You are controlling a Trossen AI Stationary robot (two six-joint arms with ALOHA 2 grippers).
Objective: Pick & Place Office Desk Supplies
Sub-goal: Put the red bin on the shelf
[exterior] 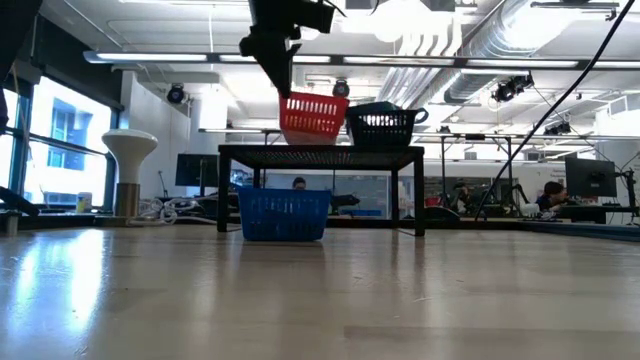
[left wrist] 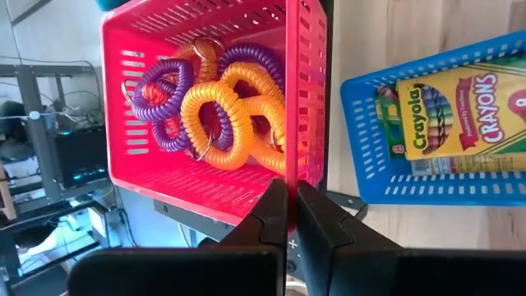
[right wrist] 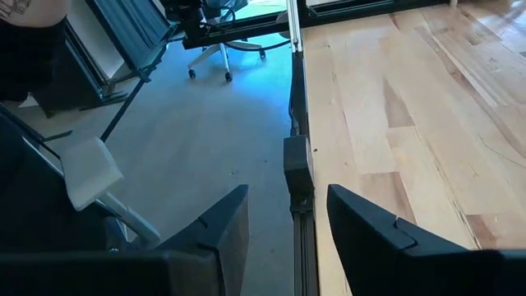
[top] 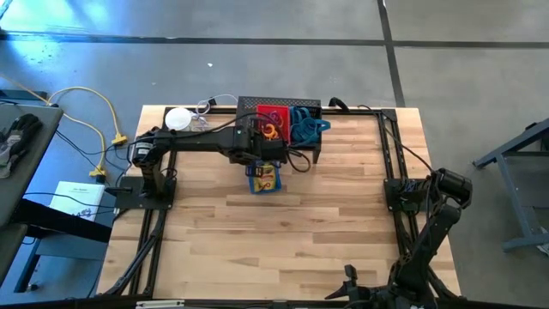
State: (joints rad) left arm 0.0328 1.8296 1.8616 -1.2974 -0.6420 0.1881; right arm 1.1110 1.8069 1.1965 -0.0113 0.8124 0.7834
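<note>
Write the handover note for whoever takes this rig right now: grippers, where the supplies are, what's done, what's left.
Left gripper: shut on the red bin's wall, up on the black mesh rack.
Right gripper: open, empty, parked by the table's front edge.
Supplies: orange and purple coil rings lie in the red bin. Crayola crayon box lies in the blue bin, which stands on the table in front of the rack. Blue looped cords are in the black bin on the rack.
Done: all visible supplies are sorted into bins.
Left: whatever the red bin is being gripped for; its destination isn't shown.
</note>
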